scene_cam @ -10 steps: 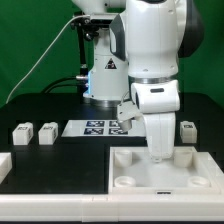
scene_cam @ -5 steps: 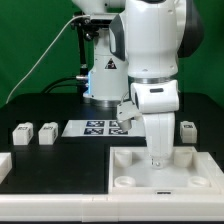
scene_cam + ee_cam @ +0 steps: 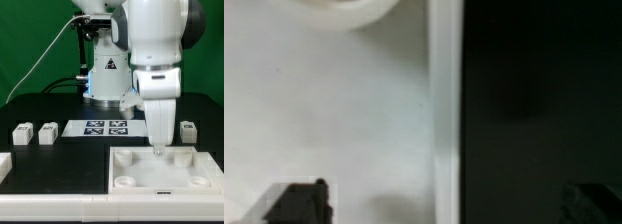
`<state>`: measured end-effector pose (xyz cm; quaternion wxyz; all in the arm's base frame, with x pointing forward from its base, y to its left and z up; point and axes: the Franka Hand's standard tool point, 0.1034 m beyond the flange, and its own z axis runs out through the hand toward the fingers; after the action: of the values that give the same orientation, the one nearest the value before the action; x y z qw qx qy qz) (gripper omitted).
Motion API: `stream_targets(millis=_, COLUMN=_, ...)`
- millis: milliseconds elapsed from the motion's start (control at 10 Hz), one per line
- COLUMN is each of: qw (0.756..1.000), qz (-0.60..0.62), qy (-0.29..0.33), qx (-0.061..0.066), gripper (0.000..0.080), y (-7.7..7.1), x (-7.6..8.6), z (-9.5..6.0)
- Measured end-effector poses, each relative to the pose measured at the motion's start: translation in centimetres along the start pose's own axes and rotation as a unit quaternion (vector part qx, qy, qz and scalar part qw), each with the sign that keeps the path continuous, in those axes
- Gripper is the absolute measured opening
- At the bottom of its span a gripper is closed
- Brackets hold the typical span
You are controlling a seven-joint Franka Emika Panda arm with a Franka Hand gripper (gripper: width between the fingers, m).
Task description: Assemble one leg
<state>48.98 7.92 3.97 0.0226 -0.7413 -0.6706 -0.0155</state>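
Three legs show in the exterior view: two small white blocks point(image 3: 22, 131) point(image 3: 46, 132) side by side at the left, and one point(image 3: 186, 130) at the right behind the panel. My gripper point(image 3: 157, 148) points straight down over the far edge of the large white square panel point(image 3: 140, 172). In the wrist view my gripper point(image 3: 441, 205) is open, its dark fingertips point(image 3: 295, 203) wide apart with nothing between them. Below it lie the panel's surface point(image 3: 331, 110), its edge and the black table. A round corner socket point(image 3: 349, 8) shows at the frame's border.
The marker board point(image 3: 100, 127) lies flat behind the panel, left of my arm. A white part point(image 3: 3, 165) sticks in at the exterior view's left edge. The robot's base point(image 3: 105, 75) stands at the back.
My hand has risen a little above the panel's far edge and opened. The legs and the panel have not moved.
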Motion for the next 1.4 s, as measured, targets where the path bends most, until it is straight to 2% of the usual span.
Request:
stream_targets(millis=200, qw=0.999, qz=0.041, qy=-0.004, qx=-0.017, gripper=0.0649, y=-0.7, x=0.4, z=-2.6)
stream_targets(millis=500, qw=0.997, qz=0.073, qy=-0.004, qx=-0.015, gripper=0.0649, y=-1.0, x=0.3, z=-2.5)
stream_targets(millis=800, qw=0.974, qz=0.226, qy=-0.001, qx=-0.014, gripper=0.0649, y=-1.1, x=0.3, z=-2.4)
stream_targets(millis=900, qw=0.951, qz=0.308, qy=0.008, qx=-0.016, gripper=0.0649, y=-1.9, x=0.6, z=-2.0)
stream_targets(millis=1000, qw=0.912, qz=0.409, qy=0.017, qx=-0.011, gripper=0.0649, y=-2.9, x=1.6, z=-1.6)
stream_targets(millis=1200, qw=0.844, qz=0.536, qy=0.025, qx=0.002, gripper=0.0649, y=-4.2, x=4.2, z=-0.9)
stream_targets(millis=1300, qw=0.814, qz=0.580, qy=0.027, qx=0.008, gripper=0.0649, y=-4.5, x=4.8, z=-0.6)
stream_targets(millis=1400, qw=0.768, qz=0.639, qy=0.030, qx=0.014, gripper=0.0649, y=-4.9, x=5.8, z=-0.3)
